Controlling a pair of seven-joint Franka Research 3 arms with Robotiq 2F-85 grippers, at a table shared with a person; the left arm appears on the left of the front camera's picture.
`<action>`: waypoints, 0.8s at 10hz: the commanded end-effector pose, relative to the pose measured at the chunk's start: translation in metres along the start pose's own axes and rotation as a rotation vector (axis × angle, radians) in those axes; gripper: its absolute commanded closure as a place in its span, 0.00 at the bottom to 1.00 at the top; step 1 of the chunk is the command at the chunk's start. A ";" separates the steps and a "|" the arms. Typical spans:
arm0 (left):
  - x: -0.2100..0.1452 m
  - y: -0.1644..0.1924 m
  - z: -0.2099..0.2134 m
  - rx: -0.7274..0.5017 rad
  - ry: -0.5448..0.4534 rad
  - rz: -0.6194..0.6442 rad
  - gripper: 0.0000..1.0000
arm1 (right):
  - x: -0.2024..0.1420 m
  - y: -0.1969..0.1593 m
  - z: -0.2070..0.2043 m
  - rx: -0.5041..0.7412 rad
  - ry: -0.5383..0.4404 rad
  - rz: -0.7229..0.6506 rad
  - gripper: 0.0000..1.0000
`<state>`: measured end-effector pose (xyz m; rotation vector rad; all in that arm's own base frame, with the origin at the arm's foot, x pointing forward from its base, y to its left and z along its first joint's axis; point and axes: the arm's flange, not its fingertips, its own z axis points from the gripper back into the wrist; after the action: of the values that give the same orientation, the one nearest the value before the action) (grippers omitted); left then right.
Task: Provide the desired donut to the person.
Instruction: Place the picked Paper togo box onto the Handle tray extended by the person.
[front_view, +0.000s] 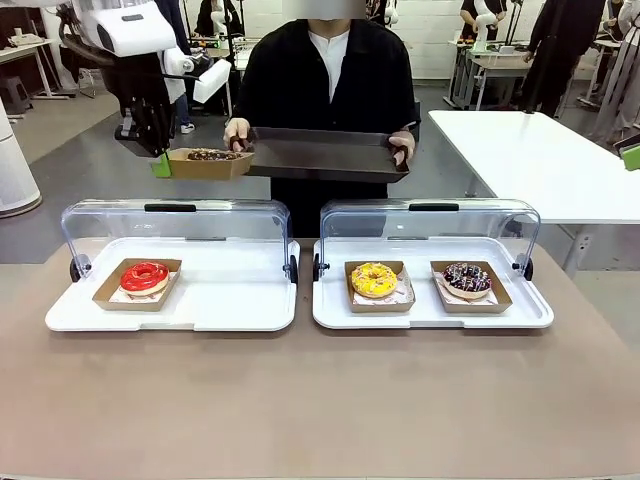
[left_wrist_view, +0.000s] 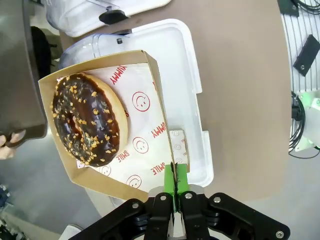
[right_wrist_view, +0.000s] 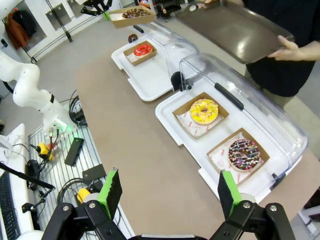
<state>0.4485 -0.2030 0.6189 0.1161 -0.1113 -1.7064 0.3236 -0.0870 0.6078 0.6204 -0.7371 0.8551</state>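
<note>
While the chocolate donut (front_view: 212, 155) rides in its cardboard boat (front_view: 200, 167) level with the serving tray (front_view: 330, 160) and right at that tray's left end, the handover reads as most of the way done. The boat is up off the table (front_view: 320, 400), and only the setting down on the tray and the release look left to do. The left gripper (front_view: 160, 160) pinches the boat's thin wall on the side away from the tray, green pads pressed together on the card. From the left wrist, the donut (left_wrist_view: 90, 120) lies toward the tray side of the boat (left_wrist_view: 150, 150), and the tray's rim (left_wrist_view: 20, 65) runs just beside the boat's edge; whether the two touch I cannot tell.

The person (front_view: 325, 70) stands behind the tray, one hand (front_view: 237, 130) gripping the end nearest the boat and the other hand (front_view: 402, 145) at the far end. That near hand leaves little room, so the boat would do best to cross the rim on the robot's side of those fingers; the tray's middle is bare.

Below the tray and nearer the robot, two display cases (front_view: 60, 318) sit with lids (front_view: 175, 222) raised, holding a red donut (front_view: 145, 277), a yellow donut (front_view: 374, 279) and a sprinkled donut (front_view: 467, 280). The right gripper (right_wrist_view: 170, 195) hangs well apart from the tray, spread wide and empty
</note>
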 end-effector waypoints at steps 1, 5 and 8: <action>-0.001 -0.013 0.009 0.000 -0.004 -0.010 1.00 | 0.003 -0.002 -0.001 0.016 -0.031 0.018 0.00; -0.001 -0.013 0.009 0.000 -0.004 -0.010 1.00 | 0.003 -0.002 -0.001 0.016 -0.031 0.018 0.00; -0.001 -0.013 0.009 0.000 -0.004 -0.010 1.00 | 0.003 -0.002 -0.001 0.016 -0.031 0.018 0.00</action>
<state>0.4392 -0.2022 0.6268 0.1187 -0.1094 -1.7099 0.3237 -0.0870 0.6077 0.6204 -0.7369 0.8552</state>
